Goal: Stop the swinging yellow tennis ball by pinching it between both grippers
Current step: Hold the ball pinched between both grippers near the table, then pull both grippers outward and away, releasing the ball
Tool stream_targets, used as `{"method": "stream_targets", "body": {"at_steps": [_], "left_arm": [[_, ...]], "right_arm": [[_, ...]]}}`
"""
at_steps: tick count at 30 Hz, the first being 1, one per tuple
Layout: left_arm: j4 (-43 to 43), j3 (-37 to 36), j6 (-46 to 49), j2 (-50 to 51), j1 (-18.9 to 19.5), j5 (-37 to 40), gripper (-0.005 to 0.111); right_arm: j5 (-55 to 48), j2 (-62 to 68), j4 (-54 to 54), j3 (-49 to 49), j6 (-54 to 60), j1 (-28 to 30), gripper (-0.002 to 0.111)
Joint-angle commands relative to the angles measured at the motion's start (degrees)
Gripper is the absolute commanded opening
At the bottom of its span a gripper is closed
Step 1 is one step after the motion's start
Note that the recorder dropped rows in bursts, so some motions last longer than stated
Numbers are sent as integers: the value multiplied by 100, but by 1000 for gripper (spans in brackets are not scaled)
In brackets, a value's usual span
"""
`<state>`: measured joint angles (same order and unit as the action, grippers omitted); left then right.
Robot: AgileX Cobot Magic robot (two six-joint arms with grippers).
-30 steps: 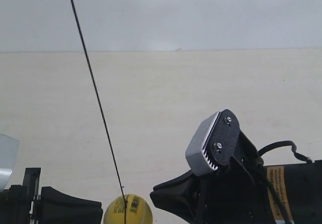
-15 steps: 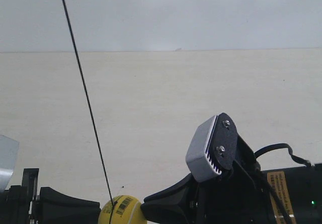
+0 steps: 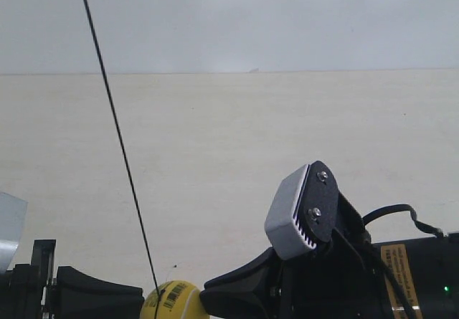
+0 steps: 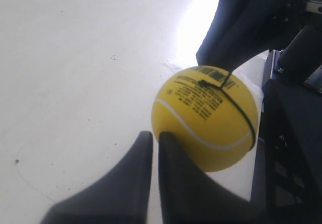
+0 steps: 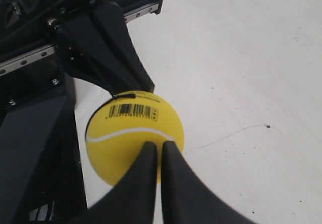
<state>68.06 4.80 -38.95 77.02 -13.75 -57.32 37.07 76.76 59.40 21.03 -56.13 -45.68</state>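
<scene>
The yellow tennis ball (image 3: 171,301) hangs on a thin black string (image 3: 115,132) at the bottom edge of the exterior view, squeezed between two black wedge jaws. My left gripper (image 4: 155,136) is shut, its tips pressing on the ball (image 4: 206,118) from one side. On the opposite side my right gripper (image 5: 158,146), also shut, touches the ball (image 5: 132,131) just below the white seam and barcode. A light grey ribbed block (image 3: 287,215) with screws sits on the arm at the exterior view's right.
A pale, lightly speckled tabletop (image 3: 237,154) lies under the ball and runs back to a grey wall (image 3: 251,18). A black cable (image 3: 394,215) loops off the arm at the exterior view's right. A pale translucent piece (image 3: 8,226) shows at the left edge.
The ball moved left and lower, the string's top shifting left. The jaw at the exterior view's right closed in until it touched the ball. In the last half second almost nothing moved.
</scene>
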Motion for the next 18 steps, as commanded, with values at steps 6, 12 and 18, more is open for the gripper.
{"method": "stream_targets", "body": {"at_steps": [6,12,18], "left_arm": [[-4,-18,3,31,-20,-105,5],[-102,-18,41,31,-20,-85,5],[-306,-18,151,31,-20,60,5]], "right_arm": [[87,-20,15,24,15,-13,0],[0,-20,15,24,204,-13,0],[-494,-20,-6,24,291,-13,0]]}}
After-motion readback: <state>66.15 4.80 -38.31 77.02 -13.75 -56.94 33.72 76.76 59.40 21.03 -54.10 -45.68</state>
